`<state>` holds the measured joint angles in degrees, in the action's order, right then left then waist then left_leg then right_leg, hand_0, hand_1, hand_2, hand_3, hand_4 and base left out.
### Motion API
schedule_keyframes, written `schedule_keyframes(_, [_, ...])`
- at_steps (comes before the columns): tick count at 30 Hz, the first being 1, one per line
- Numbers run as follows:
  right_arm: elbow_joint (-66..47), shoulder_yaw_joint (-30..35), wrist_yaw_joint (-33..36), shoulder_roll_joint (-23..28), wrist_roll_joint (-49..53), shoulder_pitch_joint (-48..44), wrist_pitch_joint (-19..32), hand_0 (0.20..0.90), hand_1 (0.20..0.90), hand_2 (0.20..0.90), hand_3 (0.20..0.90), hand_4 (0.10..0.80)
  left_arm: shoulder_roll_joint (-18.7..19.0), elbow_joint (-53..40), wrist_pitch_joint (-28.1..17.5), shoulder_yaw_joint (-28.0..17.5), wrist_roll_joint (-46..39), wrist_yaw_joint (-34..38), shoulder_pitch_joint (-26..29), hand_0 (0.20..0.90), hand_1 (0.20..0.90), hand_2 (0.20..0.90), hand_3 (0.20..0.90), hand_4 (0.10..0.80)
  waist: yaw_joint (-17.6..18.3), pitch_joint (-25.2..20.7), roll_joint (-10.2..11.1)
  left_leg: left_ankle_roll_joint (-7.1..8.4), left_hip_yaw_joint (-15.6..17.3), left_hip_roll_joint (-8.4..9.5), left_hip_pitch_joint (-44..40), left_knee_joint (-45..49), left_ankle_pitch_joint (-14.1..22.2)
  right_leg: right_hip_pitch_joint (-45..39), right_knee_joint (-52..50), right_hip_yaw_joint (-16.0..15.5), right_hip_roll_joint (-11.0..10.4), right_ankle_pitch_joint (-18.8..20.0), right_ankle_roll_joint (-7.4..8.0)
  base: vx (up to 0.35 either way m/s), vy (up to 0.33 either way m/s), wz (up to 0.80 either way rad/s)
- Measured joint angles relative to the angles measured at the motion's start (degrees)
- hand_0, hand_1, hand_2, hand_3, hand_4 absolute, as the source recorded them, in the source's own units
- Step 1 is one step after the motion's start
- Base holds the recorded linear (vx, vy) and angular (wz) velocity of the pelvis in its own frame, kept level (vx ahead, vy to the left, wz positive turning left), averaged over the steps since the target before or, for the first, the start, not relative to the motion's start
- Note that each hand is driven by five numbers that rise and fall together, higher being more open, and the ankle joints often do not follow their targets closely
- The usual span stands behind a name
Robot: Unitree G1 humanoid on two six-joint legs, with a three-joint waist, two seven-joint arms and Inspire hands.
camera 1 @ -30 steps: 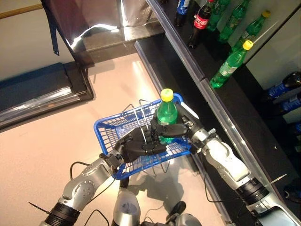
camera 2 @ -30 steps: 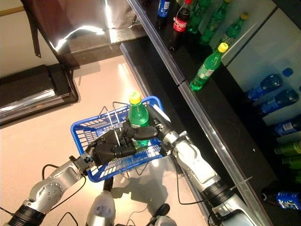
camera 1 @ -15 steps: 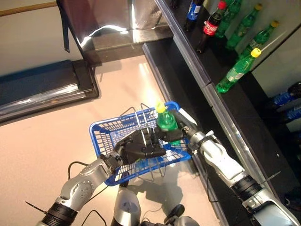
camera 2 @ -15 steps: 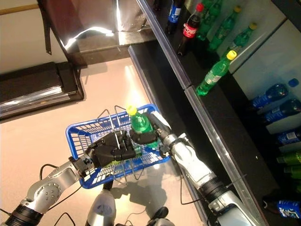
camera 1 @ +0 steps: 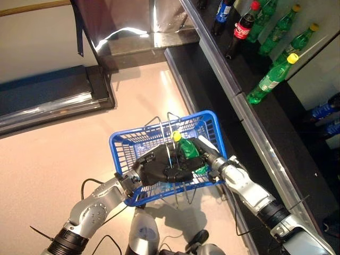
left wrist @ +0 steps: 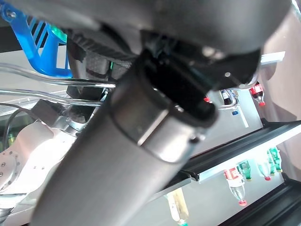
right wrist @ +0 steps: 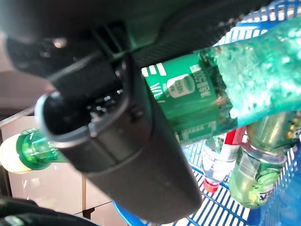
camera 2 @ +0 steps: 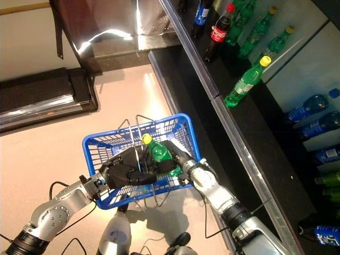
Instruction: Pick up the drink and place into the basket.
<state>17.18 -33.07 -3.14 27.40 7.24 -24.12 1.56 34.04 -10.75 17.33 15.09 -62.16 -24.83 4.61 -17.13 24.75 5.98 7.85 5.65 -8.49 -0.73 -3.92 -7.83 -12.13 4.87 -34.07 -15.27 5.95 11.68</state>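
A blue wire basket (camera 1: 119, 151) hangs in front of me, my left hand (camera 1: 158, 168) curled round its metal handles (left wrist: 70, 84). Inside it a green drink bottle (camera 1: 187, 149) with a yellow cap (camera 1: 177, 136) leans toward my left, low between the walls. My right hand (camera 1: 209, 159) is shut round the bottle's body (right wrist: 202, 99), its thumb (right wrist: 117, 141) across the label. Under the bottle two other bottles lie on the basket's floor, one greenish (right wrist: 256, 183) and one clear with a red cap (right wrist: 214, 162).
A long dark shelf (camera 1: 234, 93) runs along my right. On it stand a cola bottle (camera 1: 241, 34) and several green bottles. Blue bottles (camera 1: 324, 111) sit lower right. A dark low platform (camera 1: 48, 101) lies far left.
My right hand has lowered the green bottle from upright above the rim down into the basket, tipping it over. The left hand keeps its hold on the handles. The camera has shifted slightly.
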Motion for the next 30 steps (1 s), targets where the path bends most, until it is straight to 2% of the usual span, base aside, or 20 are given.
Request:
schedule_keyframes(6, [0.0,-0.26,0.34,-0.08,-7.42,-0.25,0.0,0.3,0.3,0.3,0.2,0.1,-0.57,0.0,0.74,0.02,0.02,-1.39,0.14,0.3,0.3,0.3,0.2,0.1,-0.03,0.0,0.0,0.01,-0.05,0.0,0.01,-0.01,-0.05,-0.01,0.0,-0.02,0.01,-0.06,0.04,0.0,0.0,0.0])
schedule_keyframes(17, [0.01,-5.61,1.67,0.53,-18.56,-7.29,-1.65,0.3,0.3,0.3,0.2,0.1,-0.95,0.0,1.47,1.46,0.19,-2.27,0.71,0.3,0.3,0.3,0.2,0.1,-0.31,0.0,0.0,0.01,-0.31,0.06,0.01,0.01,-0.05,-0.19,0.0,-0.19,0.01,-0.06,0.03,0.0,0.0,0.0])
schedule_keyframes(30, [4.04,-9.11,1.48,-0.2,-22.29,-11.18,-2.91,0.3,0.3,0.3,0.2,0.1,-0.98,0.0,1.9,4.66,0.25,-3.68,4.79,0.3,0.3,0.3,0.2,0.1,-1.76,0.0,0.0,-0.04,-1.33,0.27,0.0,0.06,-0.13,-0.93,0.01,-0.43,-0.01,-0.11,-0.02,0.003,0.0,0.03])
